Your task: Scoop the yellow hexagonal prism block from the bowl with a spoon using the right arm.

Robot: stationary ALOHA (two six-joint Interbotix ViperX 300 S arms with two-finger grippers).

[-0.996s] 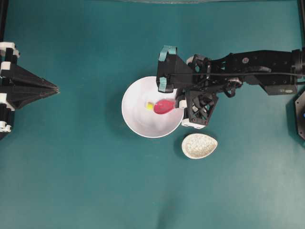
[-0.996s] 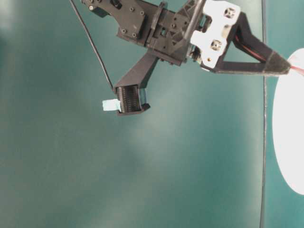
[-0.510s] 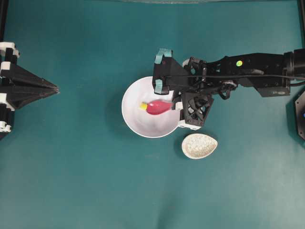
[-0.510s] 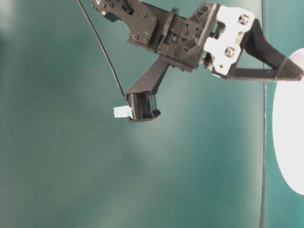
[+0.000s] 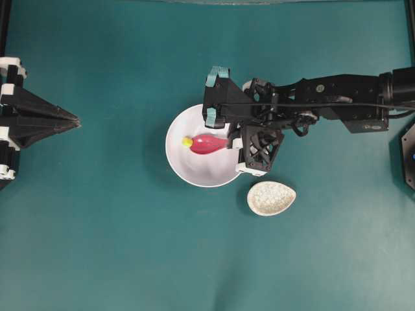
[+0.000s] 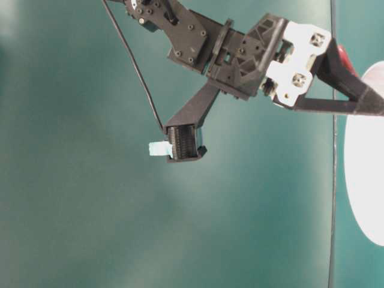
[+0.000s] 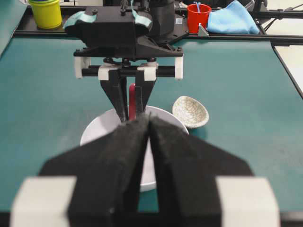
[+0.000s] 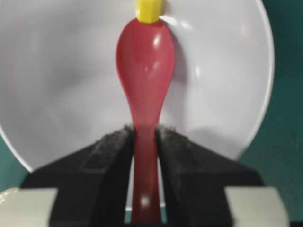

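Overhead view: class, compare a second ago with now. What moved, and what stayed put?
The right gripper, clamped on the glossy pink-red spoon, slid the scoop leftward across the large white bowl, pushing the tiny yellow block ahead of its tip. The block is not yet in the scoop. Bowl, speckled spoon rest and left gripper stayed put.

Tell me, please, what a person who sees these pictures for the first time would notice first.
The eye goes first to the glossy pink-red soup spoon, clamped by its handle in the right claw over the large round white bowl. At the spoon's tip sits the tiny pale-yellow block, inside the bowl, not yet in the scoop. Beside the bowl lies a small speckled egg-shaped dish, while the left claw waits shut at the table's left edge.
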